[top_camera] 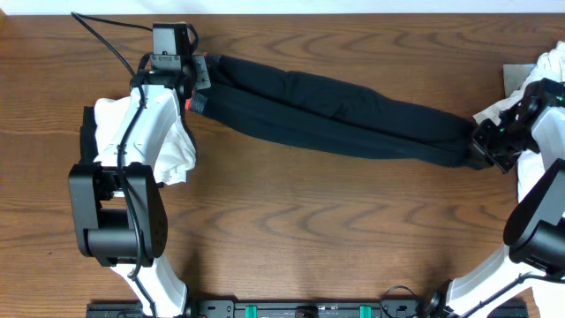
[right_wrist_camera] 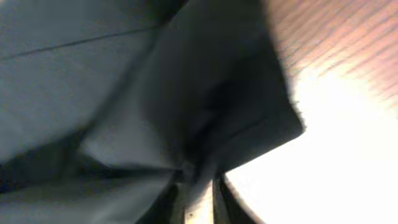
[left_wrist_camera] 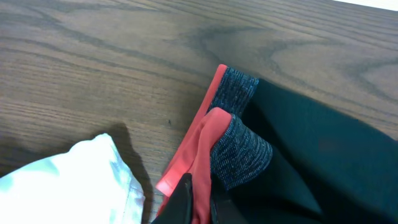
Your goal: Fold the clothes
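A dark brown wooden table (top_camera: 291,221) with bold grain. Black trousers (top_camera: 335,110) lie stretched across its far half, with the grey-and-red waistband (left_wrist_camera: 239,146) at the far left and the legs running right. A white garment (top_camera: 177,150) lies crumpled at the left, and a white cloth (top_camera: 552,64) lies at the far right edge.

Matt black cloth trousers (top_camera: 335,115), knit waistband (left_wrist_camera: 239,146) (grey-and-red), grained wood table (top_camera: 309,230)

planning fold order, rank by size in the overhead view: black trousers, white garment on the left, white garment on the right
1. black trousers
2. white garment on the left, partly under the left arm
3. white garment on the right, cut off by the frame; 2 versus 3 unsure
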Action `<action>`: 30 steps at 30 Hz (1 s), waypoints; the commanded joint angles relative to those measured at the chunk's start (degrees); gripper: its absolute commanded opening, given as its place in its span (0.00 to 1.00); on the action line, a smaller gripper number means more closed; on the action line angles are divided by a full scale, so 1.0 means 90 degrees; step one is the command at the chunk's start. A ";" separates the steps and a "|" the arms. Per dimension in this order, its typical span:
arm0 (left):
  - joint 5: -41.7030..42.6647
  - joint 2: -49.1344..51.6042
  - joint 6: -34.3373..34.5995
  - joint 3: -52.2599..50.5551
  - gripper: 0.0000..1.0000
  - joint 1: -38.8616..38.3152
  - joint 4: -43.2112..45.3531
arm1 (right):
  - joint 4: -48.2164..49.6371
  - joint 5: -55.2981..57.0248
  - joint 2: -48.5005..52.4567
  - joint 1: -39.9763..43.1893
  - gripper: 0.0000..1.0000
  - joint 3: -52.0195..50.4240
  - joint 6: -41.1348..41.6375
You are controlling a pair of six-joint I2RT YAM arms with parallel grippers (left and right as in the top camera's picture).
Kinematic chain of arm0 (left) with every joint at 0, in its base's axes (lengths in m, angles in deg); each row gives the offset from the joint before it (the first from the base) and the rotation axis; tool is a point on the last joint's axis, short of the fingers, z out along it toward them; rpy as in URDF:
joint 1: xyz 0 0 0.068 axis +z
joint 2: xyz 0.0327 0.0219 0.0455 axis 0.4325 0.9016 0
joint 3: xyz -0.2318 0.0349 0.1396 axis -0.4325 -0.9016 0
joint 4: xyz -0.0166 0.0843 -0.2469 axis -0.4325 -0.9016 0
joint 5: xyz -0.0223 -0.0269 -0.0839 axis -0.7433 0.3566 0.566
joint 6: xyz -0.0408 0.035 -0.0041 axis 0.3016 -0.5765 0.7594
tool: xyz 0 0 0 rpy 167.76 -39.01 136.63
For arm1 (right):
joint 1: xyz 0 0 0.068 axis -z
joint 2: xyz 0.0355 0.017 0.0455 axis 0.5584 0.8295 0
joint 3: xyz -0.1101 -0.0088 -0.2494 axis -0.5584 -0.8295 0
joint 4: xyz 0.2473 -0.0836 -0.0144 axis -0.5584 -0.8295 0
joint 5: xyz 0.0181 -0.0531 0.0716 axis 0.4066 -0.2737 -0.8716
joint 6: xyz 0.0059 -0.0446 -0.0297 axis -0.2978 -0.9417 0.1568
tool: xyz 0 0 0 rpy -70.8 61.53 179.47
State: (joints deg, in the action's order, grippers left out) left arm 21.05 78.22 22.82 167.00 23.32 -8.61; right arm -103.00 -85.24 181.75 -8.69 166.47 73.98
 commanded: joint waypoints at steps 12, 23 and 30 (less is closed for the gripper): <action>-0.0053 0.0070 0.0097 0.0226 0.38 0.0029 -0.0219 | -0.0109 -0.0102 -0.0126 0.0085 0.34 0.0260 -0.0515; 0.0053 -0.0641 -0.0185 0.0226 0.56 0.0019 -0.1071 | -0.0291 -0.0755 -0.1710 -0.0032 0.36 0.0274 -0.0964; 0.1032 -0.0687 -0.0187 0.0223 0.47 -0.0430 -0.2222 | -0.0588 -0.0794 -0.2152 -0.0551 0.39 0.0272 -0.1076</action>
State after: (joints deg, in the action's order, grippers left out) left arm 25.61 72.30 22.19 167.90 21.86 -26.35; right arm -107.72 -91.03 162.41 -11.49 168.24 66.05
